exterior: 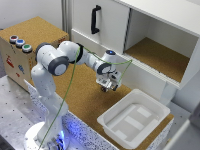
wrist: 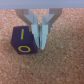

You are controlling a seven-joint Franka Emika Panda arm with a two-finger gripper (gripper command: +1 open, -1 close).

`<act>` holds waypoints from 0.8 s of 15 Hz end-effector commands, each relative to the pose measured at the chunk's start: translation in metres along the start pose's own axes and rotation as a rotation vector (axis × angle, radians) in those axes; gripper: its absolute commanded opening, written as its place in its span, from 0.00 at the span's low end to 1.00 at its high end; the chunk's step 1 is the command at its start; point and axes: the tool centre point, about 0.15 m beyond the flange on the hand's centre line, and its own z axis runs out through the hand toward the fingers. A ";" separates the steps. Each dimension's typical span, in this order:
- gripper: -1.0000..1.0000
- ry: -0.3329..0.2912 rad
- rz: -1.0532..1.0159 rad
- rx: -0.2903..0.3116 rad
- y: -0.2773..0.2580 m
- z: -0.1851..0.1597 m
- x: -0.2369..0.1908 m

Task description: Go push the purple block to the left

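In the wrist view the purple block [wrist: 21,43] is a small dark cube with yellow marks, resting on the cork surface. My gripper [wrist: 40,42] is shut and empty, its fingertips [wrist: 44,34] right beside the block's side, touching or nearly touching it. In the exterior view the gripper [exterior: 106,87] hangs low over the cork table in front of the white cabinet. The block is too small and too shadowed under the gripper to make out there.
A white plastic tray [exterior: 150,107] lies on the table toward the exterior view's right. The white cabinet has a black door handle [exterior: 95,19] and an open cork-floored shelf [exterior: 160,57]. A box with round coloured buttons [exterior: 20,42] stands at the left.
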 end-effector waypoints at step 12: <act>0.00 -0.019 0.069 0.040 -0.102 0.004 0.023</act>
